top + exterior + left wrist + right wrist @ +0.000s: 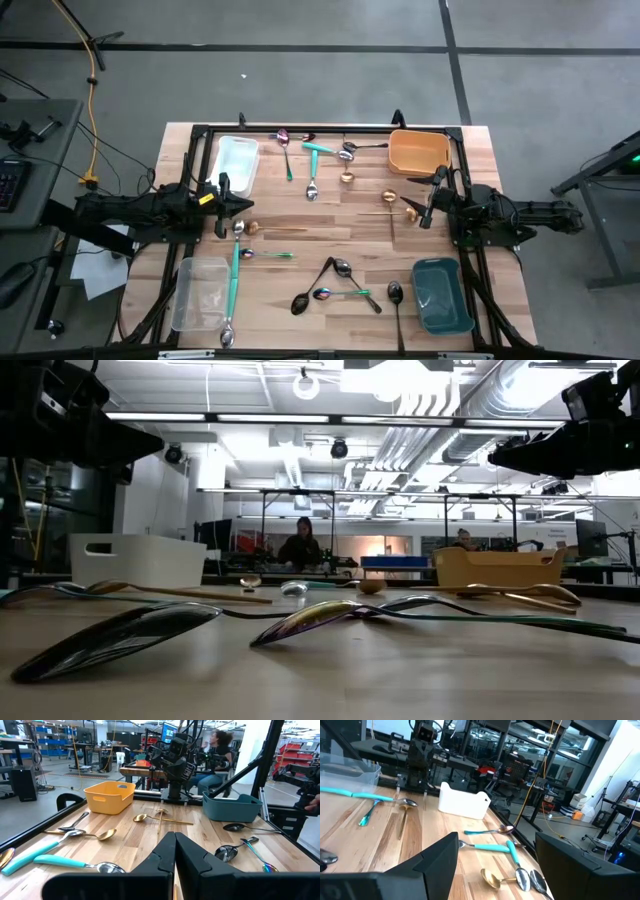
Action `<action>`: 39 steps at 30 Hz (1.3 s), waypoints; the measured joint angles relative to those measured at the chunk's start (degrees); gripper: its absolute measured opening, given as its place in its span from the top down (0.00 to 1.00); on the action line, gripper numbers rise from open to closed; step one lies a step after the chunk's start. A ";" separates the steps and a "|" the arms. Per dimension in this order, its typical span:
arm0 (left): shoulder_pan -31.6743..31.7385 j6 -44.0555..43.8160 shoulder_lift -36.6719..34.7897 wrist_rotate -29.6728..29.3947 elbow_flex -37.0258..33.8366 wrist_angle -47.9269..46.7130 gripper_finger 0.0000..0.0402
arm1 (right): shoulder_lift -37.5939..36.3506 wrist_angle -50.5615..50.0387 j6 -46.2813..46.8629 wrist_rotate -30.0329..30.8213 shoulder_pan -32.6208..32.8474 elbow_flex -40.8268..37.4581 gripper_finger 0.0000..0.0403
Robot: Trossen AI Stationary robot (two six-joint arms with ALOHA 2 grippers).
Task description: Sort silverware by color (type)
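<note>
The silverware lies scattered flat on the wooden table (330, 225). Teal-handled spoons (312, 165) and a dark spoon are near the far edge. Gold spoons (392, 198) lie at the middle right, and black spoons (303, 298) and a rainbow spoon (335, 294) near the front. Two teal-handled spoons lie end to end at the left. My left gripper (245, 203) hovers level at the table's left, shut on nothing (175, 855). My right gripper (427, 208) hovers level at the right, open with nothing between its fingers (505, 865).
Four bins stand at the corners: white (235, 160) far left, orange (418, 150) far right, clear (200, 292) near left, teal (440, 293) near right. A black frame rims the table. People sit at desks in the room beyond.
</note>
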 joint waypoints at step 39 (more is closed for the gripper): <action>-0.01 0.00 -0.02 -0.01 0.00 0.01 1.00 | 5.87 9.14 47.78 -6.37 0.06 6.62 0.36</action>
